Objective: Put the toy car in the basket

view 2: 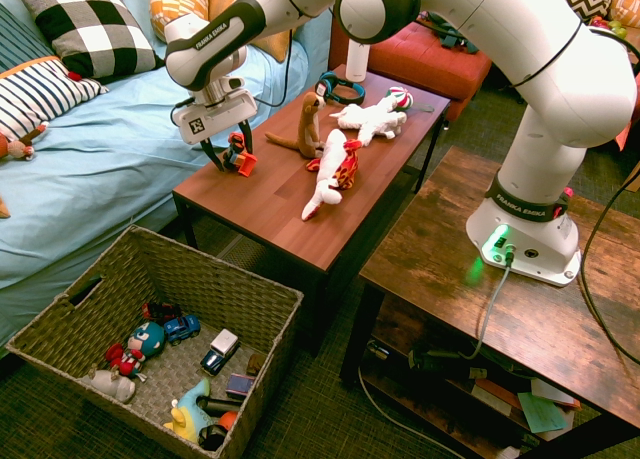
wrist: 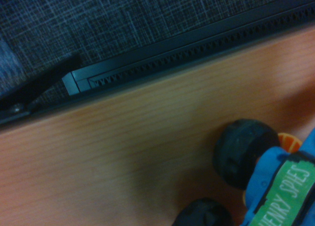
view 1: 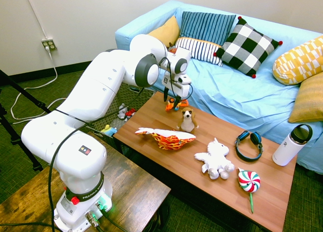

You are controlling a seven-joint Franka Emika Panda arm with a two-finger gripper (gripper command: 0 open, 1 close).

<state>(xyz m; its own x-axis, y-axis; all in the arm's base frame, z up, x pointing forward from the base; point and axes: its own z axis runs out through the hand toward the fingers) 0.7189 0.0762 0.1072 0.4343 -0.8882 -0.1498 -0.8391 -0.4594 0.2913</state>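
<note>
The toy car (view 2: pixel 238 157), orange with blue parts, stands at the end of the wooden coffee table (view 2: pixel 270 204) nearest the sofa. My gripper (view 2: pixel 229 149) hangs straight down over it, open, with one finger on either side of the car and the tips close to the tabletop. From the other side, the toy car (view 1: pixel 173 105) shows just below the gripper (view 1: pixel 171 97). In the wrist view the toy car (wrist: pixel 275 181) shows black wheels, a blue body and a green label. The basket (view 2: pixel 270 329), woven and dark, sits on the floor beside that table end and holds several small toys.
A meerkat figure (view 2: pixel 305 124) and an orange-and-white fish toy (view 2: pixel 330 174) lie close beside the car. Further along the table are a white plush (view 1: pixel 216 158), headphones (view 1: pixel 249 143), a lollipop (view 1: pixel 249 181) and a bottle (view 1: pixel 292 143). The blue sofa (view 1: pixel 242 95) runs behind the table.
</note>
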